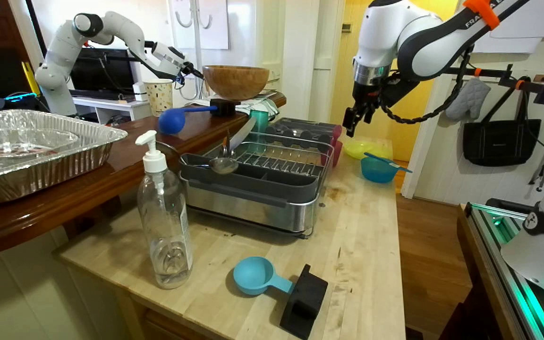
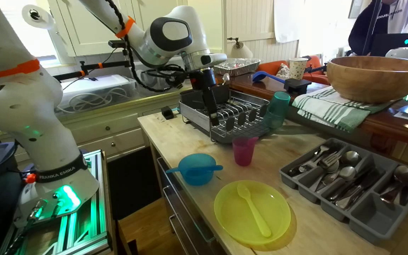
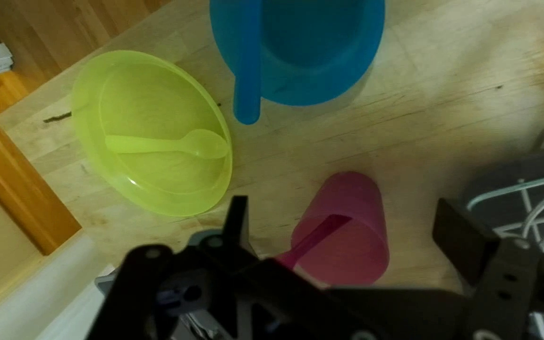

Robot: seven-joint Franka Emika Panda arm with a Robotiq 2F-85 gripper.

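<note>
My gripper point(image 3: 345, 219) stands open above the wooden table with nothing between its fingers. Below it in the wrist view, a pink cup point(image 3: 352, 198) with a pink spoon point(image 3: 317, 238) leaning inside shows in the gap; it looks well below the fingertips. A yellow plate point(image 2: 232, 216) carries a yellow spoon point(image 2: 255, 210). Beside it sits a blue bowl point(image 2: 197, 177) with a blue spoon point(image 2: 185, 170) across its rim. In an exterior view the gripper point(image 1: 358, 123) hangs in the air, past the far end of the dish rack point(image 1: 253, 215).
A teal cup point(image 2: 277, 106) leans by the rack. A grey cutlery tray point(image 2: 374, 216) lies along the table. Near the opposite end are a soap bottle point(image 1: 165, 226) and a light-blue scoop point(image 1: 255, 276). The raised counter bears a wooden bowl point(image 1: 236, 82) and foil tray point(image 1: 83, 156).
</note>
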